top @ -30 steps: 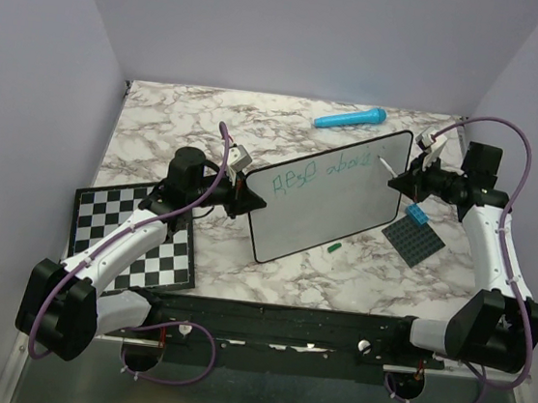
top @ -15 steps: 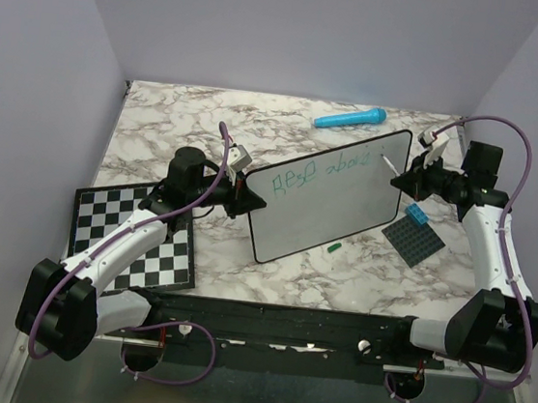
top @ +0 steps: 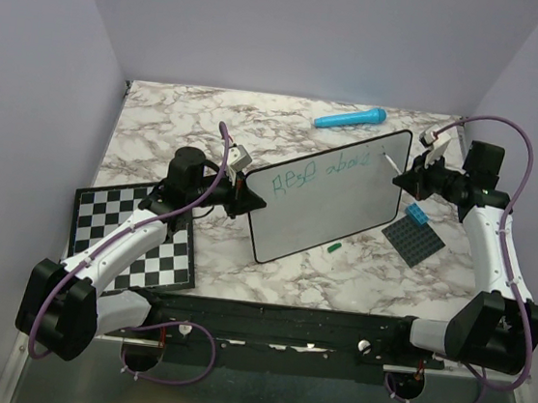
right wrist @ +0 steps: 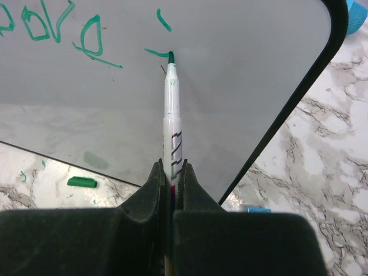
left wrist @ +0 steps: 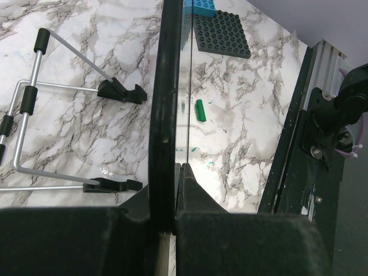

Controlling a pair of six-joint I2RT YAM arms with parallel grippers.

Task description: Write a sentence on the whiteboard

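Clamped on the marker (right wrist: 172,115), the right hand (right wrist: 171,172) presses its tip on the whiteboard (top: 325,218) at the right end of the sentence (top: 296,177), with little bare board further right; the left hand (top: 242,192) pinches the board's left rim.

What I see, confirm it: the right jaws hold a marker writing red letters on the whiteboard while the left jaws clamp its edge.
Wrong colour: the letters are green, not red, as the right wrist view shows. The marker, whiteboard and both grips are as stated.
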